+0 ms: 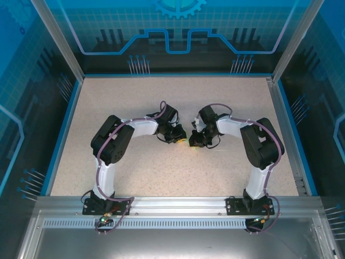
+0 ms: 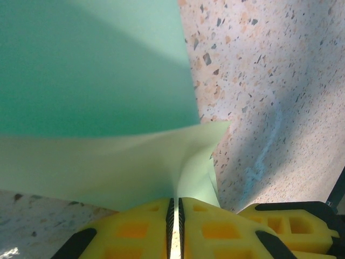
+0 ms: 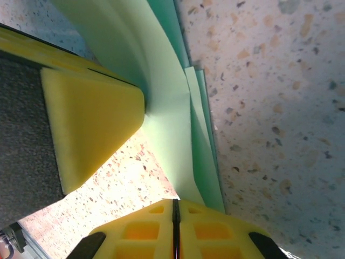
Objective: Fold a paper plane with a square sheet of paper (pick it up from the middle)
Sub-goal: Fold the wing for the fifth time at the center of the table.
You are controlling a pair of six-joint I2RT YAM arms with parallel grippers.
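Because cropped by the frame edges in both wrist views, gives away neither the full outline nor the nose end of the paper [image 2: 97, 162]. From above, lost almost wholly under the two wrists at mid-table [image 1: 161, 172], between the left gripper [image 1: 179, 136] and the right gripper [image 1: 197, 141]; cannot tell its heading there. In the left wrist view, fans up and to the left from the yellow fingers [image 2: 145, 226]: a darker green flap on top, a paler curled layer beneath, ending in a corner on the right. In the right wrist view, stands on edge as several stacked layers, with the long axis running from the fingers at the bottom up toward the top left. Clamped at one end only: the right fingers pressed together on a folded edge, the left ones not yet closed, with only a thin slit between. On its left face in the right wrist view, meets a second yellow pad [image 3: 89, 124]. Cannot tell whether any edge touches the speckled top.
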